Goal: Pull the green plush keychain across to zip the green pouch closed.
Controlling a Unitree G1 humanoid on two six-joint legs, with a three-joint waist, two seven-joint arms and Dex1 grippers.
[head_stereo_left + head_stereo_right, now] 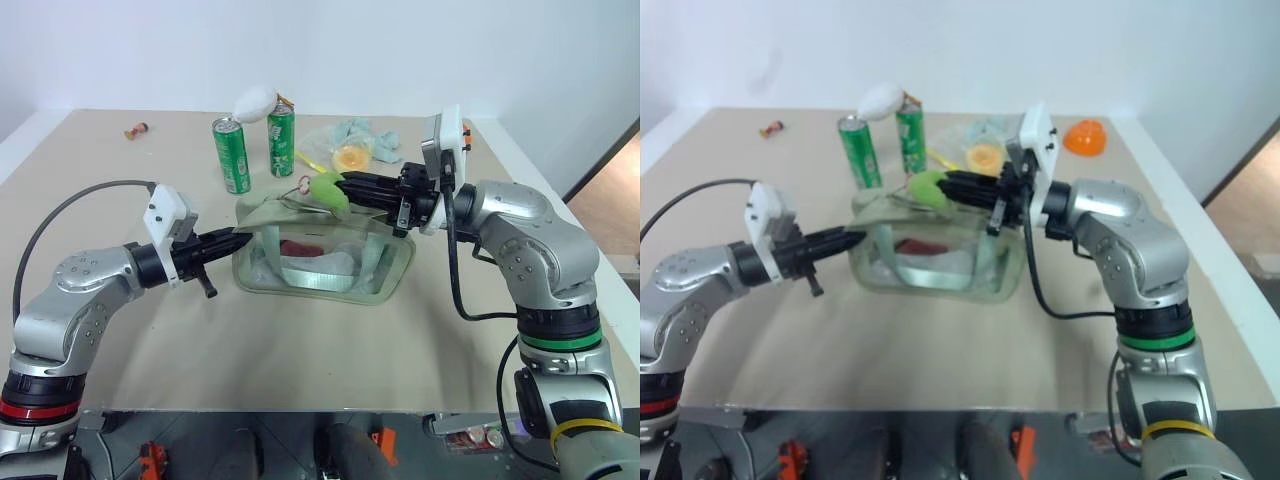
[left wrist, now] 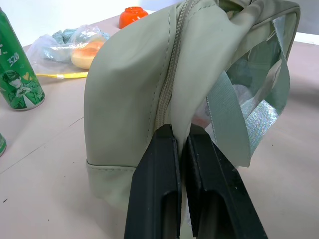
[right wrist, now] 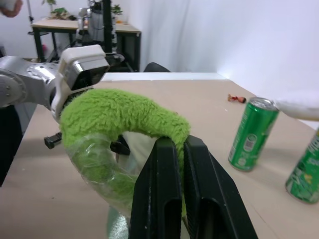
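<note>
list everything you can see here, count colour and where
pale sage-green fabric pouch with clear side panels: 1, middle of the table
lime-green plush ring keychain: 1, above the pouch's top, far side
green soda cans: 2, upright behind the pouch
clear plastic bag with pale blue cloth: 1, behind the pouch, right of the cans
thin yellow-green stick: 1, beside that bag
orange dome-shaped piece: 1, far right of the table
small red-and-yellow item: 1, far left
beige table: 1, under everything
left tool: black, shut on the pouch's left end
right tool: black, shut on the keychain
</note>
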